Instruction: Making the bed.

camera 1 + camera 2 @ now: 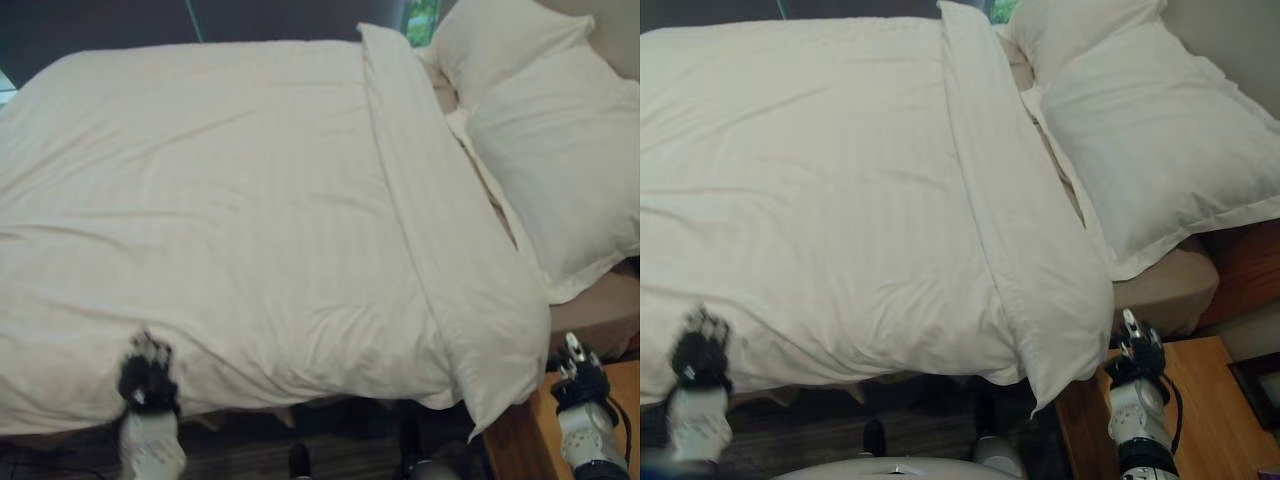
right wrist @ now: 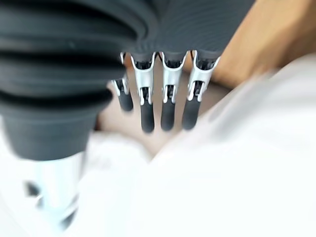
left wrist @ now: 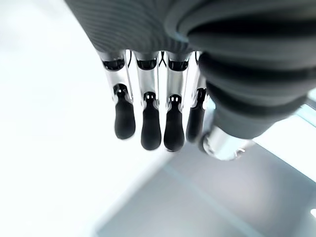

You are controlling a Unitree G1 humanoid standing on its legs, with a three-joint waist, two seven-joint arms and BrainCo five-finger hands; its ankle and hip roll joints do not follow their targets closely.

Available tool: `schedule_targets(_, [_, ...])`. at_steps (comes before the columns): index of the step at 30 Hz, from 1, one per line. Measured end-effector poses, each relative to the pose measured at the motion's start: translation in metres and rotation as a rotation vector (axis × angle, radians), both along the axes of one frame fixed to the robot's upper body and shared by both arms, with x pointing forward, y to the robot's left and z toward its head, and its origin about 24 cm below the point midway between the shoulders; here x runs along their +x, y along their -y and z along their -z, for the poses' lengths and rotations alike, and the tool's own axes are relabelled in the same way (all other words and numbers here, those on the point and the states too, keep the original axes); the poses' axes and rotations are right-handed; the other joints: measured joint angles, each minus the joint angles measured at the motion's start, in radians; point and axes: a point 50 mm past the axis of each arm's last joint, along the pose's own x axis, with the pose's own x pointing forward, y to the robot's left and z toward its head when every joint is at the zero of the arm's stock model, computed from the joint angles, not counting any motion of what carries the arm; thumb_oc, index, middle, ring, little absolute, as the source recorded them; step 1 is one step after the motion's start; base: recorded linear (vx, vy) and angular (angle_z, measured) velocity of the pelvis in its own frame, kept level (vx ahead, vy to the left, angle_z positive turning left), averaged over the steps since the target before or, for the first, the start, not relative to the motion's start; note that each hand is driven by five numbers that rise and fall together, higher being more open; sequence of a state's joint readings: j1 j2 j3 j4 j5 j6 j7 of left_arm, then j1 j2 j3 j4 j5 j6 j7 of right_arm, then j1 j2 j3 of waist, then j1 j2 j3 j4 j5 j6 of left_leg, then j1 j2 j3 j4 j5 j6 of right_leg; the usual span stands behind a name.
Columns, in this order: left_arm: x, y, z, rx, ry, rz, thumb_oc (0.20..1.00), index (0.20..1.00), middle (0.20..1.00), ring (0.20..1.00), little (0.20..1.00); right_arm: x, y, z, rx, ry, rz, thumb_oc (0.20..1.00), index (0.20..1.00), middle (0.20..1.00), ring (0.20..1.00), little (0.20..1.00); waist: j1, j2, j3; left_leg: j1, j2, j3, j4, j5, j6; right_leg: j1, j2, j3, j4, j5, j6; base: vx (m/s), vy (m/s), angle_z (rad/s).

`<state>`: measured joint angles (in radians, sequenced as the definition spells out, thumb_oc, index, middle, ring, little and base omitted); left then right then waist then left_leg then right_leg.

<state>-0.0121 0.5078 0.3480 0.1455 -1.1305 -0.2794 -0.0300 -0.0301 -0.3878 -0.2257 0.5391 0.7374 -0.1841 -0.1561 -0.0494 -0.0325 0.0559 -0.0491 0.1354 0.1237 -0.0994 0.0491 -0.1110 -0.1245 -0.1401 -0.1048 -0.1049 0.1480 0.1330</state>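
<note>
**Both hands loose at the near edge of a made-up bed**

Fingers [image 3: 150,126] of the left hand [image 1: 148,378] hang straight and relaxed in a row, grasping nothing, with white cloth bright beyond them. Seen from the head, that hand sits at the near edge of the bed, against the hanging hem of the duvet [image 1: 210,220]; whether it touches the cloth cannot be told. Fingers [image 2: 168,106] of the right hand [image 1: 1139,352] are also straight and released, holding nothing. That hand hovers off the near right corner of the bed, just beside the drooping corner of the duvet's folded-back band [image 1: 430,230] and above a wooden nightstand [image 1: 1200,410].

White and faintly striped, the duvet covers most of the bed and lies fairly smooth, with a few soft creases near the front edge. Its band runs across the bed on the right, from the far side to the near corner. Beyond the band, two white pillows [image 1: 1150,140] lie side by side at the head of the bed, the nearer one overhanging a tan sheet [image 1: 1170,285]. Dark floor [image 1: 300,440] shows below the near edge.
</note>
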Motion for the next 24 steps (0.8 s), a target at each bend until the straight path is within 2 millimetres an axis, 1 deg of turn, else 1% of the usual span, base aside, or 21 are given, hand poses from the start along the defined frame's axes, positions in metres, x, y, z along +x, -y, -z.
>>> schedule_targets(1, [0.005, -0.003, -0.023, 0.053, 0.087, 0.001, 1.000, 1.000, 1.000, 1.000, 1.000, 0.007, -0.001, -0.009, -0.039, 0.025, -0.028, 1.000, 1.000, 1.000, 1.000, 1.000, -0.002, 0.012, -0.007, 0.008, -0.002, 0.001, 0.000, 0.000, 0.000, 0.009, -0.002, 0.001, 0.000, -0.001, 0.000, 0.00, 0.000, 0.00])
schedule_targets(2, [0.010, -0.003, -0.042, 0.094, 0.144, 0.014, 1.000, 1.000, 1.000, 1.000, 1.000, 0.011, -0.002, -0.018, -0.070, 0.052, -0.046, 1.000, 1.000, 1.000, 1.000, 1.000, -0.002, 0.026, -0.017, 0.016, -0.004, 0.001, 0.000, -0.004, -0.005, 0.015, -0.003, 0.004, 0.000, -0.003, 0.003, 0.03, 0.007, -0.05])
schedule_targets(3, [0.007, 0.002, -0.060, 0.162, 0.217, 0.049, 1.000, 1.000, 1.000, 1.000, 1.000, 0.014, -0.003, -0.029, -0.121, 0.091, -0.067, 1.000, 1.000, 1.000, 1.000, 1.000, -0.003, 0.047, -0.035, 0.017, -0.004, 0.002, 0.000, -0.005, -0.003, 0.015, -0.003, 0.005, 0.000, -0.005, 0.005, 0.03, -0.003, -0.04])
schedule_targets(4, [0.011, 0.014, -0.058, 0.168, 0.243, 0.094, 1.000, 1.000, 1.000, 1.000, 1.000, 0.014, -0.007, -0.031, -0.149, 0.091, -0.085, 1.000, 1.000, 1.000, 1.000, 1.000, -0.010, 0.059, -0.047, 0.022, -0.004, 0.003, 0.001, -0.006, -0.003, 0.009, -0.002, 0.005, 0.001, -0.007, 0.005, 0.03, -0.008, 0.08])
schedule_targets(5, [0.019, 0.041, -0.053, 0.111, 0.310, 0.146, 1.000, 1.000, 1.000, 1.000, 1.000, 0.012, -0.010, -0.034, -0.171, 0.104, -0.081, 1.000, 1.000, 1.000, 1.000, 1.000, -0.002, 0.073, -0.057, 0.020, -0.006, 0.000, 0.001, -0.004, -0.001, 0.014, -0.003, 0.000, 0.000, -0.007, 0.005, 0.02, -0.007, 0.08])
schedule_targets(6, [0.036, 0.095, -0.038, -0.009, 0.338, 0.296, 1.000, 1.000, 1.000, 1.000, 1.000, 0.022, -0.026, -0.034, -0.184, 0.111, -0.147, 1.000, 1.000, 1.000, 1.000, 1.000, 0.007, 0.077, -0.061, 0.023, -0.008, 0.003, 0.000, -0.002, 0.001, 0.019, -0.003, 0.001, 0.001, -0.004, 0.003, 0.00, 0.000, 0.00])
schedule_targets(7, [0.041, 0.111, -0.029, -0.035, 0.306, 0.351, 1.000, 1.000, 1.000, 1.000, 1.000, 0.031, -0.039, -0.034, -0.181, 0.119, -0.192, 1.000, 1.000, 1.000, 1.000, 1.000, 0.006, 0.075, -0.061, 0.021, -0.007, 0.004, 0.000, -0.002, 0.002, 0.014, 0.000, 0.005, 0.001, -0.003, 0.002, 0.01, -0.005, -0.25])
schedule_targets(8, [0.040, 0.122, -0.009, -0.095, 0.252, 0.378, 1.000, 1.000, 1.000, 1.000, 1.000, 0.041, -0.057, -0.035, -0.141, 0.157, -0.230, 1.000, 1.000, 1.000, 1.000, 1.000, -0.016, 0.074, -0.061, 0.015, -0.002, 0.013, 0.000, -0.002, 0.002, 0.005, 0.007, 0.012, 0.003, 0.001, 0.000, 0.00, -0.001, -0.27])
schedule_targets(9, [0.040, 0.124, 0.007, -0.137, 0.201, 0.368, 1.000, 1.000, 1.000, 1.000, 1.000, 0.042, -0.063, -0.034, -0.125, 0.165, -0.240, 1.000, 1.000, 1.000, 1.000, 1.000, -0.030, 0.075, -0.061, 0.019, 0.002, 0.015, 0.000, -0.002, 0.002, 0.007, 0.012, 0.016, 0.002, 0.001, -0.001, 0.00, -0.001, -0.23])
schedule_targets(11, [0.025, 0.117, 0.050, -0.196, 0.032, 0.320, 1.000, 1.000, 1.000, 1.000, 1.000, 0.037, -0.065, -0.034, -0.124, 0.169, -0.249, 1.000, 1.000, 1.000, 1.000, 1.000, -0.032, 0.075, -0.062, 0.020, 0.014, 0.026, 0.000, -0.005, -0.002, 0.004, 0.022, 0.019, 0.001, -0.001, -0.003, 0.01, -0.004, -0.12])
schedule_targets(12, [0.009, 0.104, 0.089, -0.198, -0.166, 0.241, 1.000, 1.000, 1.000, 1.000, 1.000, 0.035, -0.069, -0.036, -0.126, 0.184, -0.267, 1.000, 1.000, 1.000, 1.000, 1.000, -0.030, 0.074, -0.061, 0.031, 0.022, 0.030, 0.000, -0.005, -0.002, 0.004, 0.028, 0.024, 0.000, -0.005, -0.012, -0.01, -0.001, -0.11])
schedule_targets(13, [0.003, 0.098, 0.109, -0.211, -0.278, 0.199, 1.000, 1.000, 1.000, 1.000, 1.000, 0.034, -0.069, -0.039, -0.130, 0.194, -0.269, 1.000, 1.000, 1.000, 1.000, 1.000, -0.029, 0.074, -0.061, 0.036, 0.026, 0.030, 0.000, -0.005, -0.002, 0.008, 0.032, 0.024, 0.000, -0.004, -0.013, -0.04, 0.006, -0.06])
schedule_targets(14, [-0.003, 0.093, 0.123, -0.224, -0.355, 0.160, 1.000, 1.000, 1.000, 1.000, 1.000, 0.036, -0.072, -0.041, -0.131, 0.204, -0.286, 1.000, 1.000, 1.000, 1.000, 1.000, -0.028, 0.073, -0.061, 0.036, 0.027, 0.030, 0.000, -0.005, -0.002, 0.010, 0.032, 0.023, 0.000, -0.004, -0.014, 0.00, 0.000, 0.00])
schedule_targets(15, [-0.022, 0.086, 0.149, -0.167, -0.542, 0.119, 1.000, 1.000, 1.000, 1.000, 1.000, 0.040, -0.086, -0.051, -0.140, 0.254, -0.360, 1.000, 1.000, 1.000, 1.000, 1.000, -0.027, 0.071, -0.059, 0.035, 0.029, 0.030, 0.000, -0.004, -0.002, 0.009, 0.034, 0.022, 0.000, -0.004, -0.017, -0.03, 0.013, -0.01])
schedule_targets(16, [-0.033, 0.084, 0.159, -0.104, -0.639, 0.133, 1.000, 1.000, 1.000, 1.000, 1.000, 0.042, -0.094, -0.057, -0.144, 0.285, -0.405, 1.000, 1.000, 1.000, 1.000, 1.000, -0.030, 0.069, -0.058, 0.036, 0.030, 0.031, 0.000, -0.004, -0.001, 0.008, 0.035, 0.024, 0.000, -0.004, -0.017, 0.00, 0.000, 0.00])
schedule_targets(17, [-0.039, 0.085, 0.165, -0.070, -0.700, 0.139, 1.000, 1.000, 1.000, 1.000, 1.000, 0.042, -0.100, -0.060, -0.142, 0.310, -0.441, 1.000, 1.000, 1.000, 1.000, 1.000, -0.026, 0.066, -0.056, 0.037, 0.030, 0.030, 0.000, -0.004, -0.001, 0.010, 0.034, 0.026, 0.000, -0.003, -0.018, -0.02, 0.015, 0.06])
schedule_targets(18, [-0.041, 0.086, 0.166, -0.012, -0.733, 0.156, 1.000, 1.000, 1.000, 1.000, 1.000, 0.043, -0.107, -0.062, -0.133, 0.323, -0.464, 1.000, 1.000, 1.000, 1.000, 1.000, -0.021, 0.065, -0.056, 0.037, 0.027, 0.029, 0.000, -0.002, 0.001, 0.013, 0.032, 0.022, 0.000, -0.003, -0.018, -0.02, 0.015, 0.07])
schedule_targets(20, [-0.043, 0.086, 0.167, 0.072, -0.771, 0.180, 1.000, 1.000, 1.000, 1.000, 1.000, 0.044, -0.119, -0.064, -0.124, 0.349, -0.526, 1.000, 1.000, 1.000, 1.000, 1.000, -0.016, 0.067, -0.055, 0.038, 0.026, 0.030, 0.000, -0.002, 0.001, 0.014, 0.030, 0.025, 0.000, -0.003, -0.018, -0.01, 0.008, 0.03])
schedule_targets(22, [-0.042, 0.083, 0.165, 0.142, -0.791, 0.193, 1.000, 1.000, 1.000, 1.000, 1.000, 0.043, -0.127, -0.061, -0.113, 0.346, -0.568, 1.000, 1.000, 1.000, 1.000, 1.000, -0.015, 0.067, -0.055, 0.038, 0.023, 0.031, 0.000, -0.001, 0.002, 0.014, 0.028, 0.026, 0.000, -0.002, -0.016, 0.00, 0.000, 0.00])
schedule_targets(23, [-0.041, 0.078, 0.161, 0.205, -0.802, 0.196, 1.000, 1.000, 1.000, 1.000, 1.000, 0.041, -0.132, -0.057, -0.104, 0.338, -0.599, 1.000, 1.000, 1.000, 1.000, 1.000, -0.015, 0.067, -0.054, 0.038, 0.022, 0.031, 0.000, -0.001, 0.002, 0.014, 0.027, 0.027, 0.000, -0.002, -0.016, 0.00, 0.000, 0.00])
schedule_targets(24, [-0.040, 0.076, 0.159, 0.221, -0.801, 0.196, 1.000, 1.000, 1.000, 1.000, 1.000, 0.040, -0.133, -0.057, -0.103, 0.336, -0.606, 1.000, 1.000, 1.000, 1.000, 1.000, -0.015, 0.067, -0.054, 0.038, 0.022, 0.031, 0.000, -0.001, 0.002, 0.014, 0.026, 0.028, 0.000, -0.002, -0.016, 0.00, 0.000, 0.00])
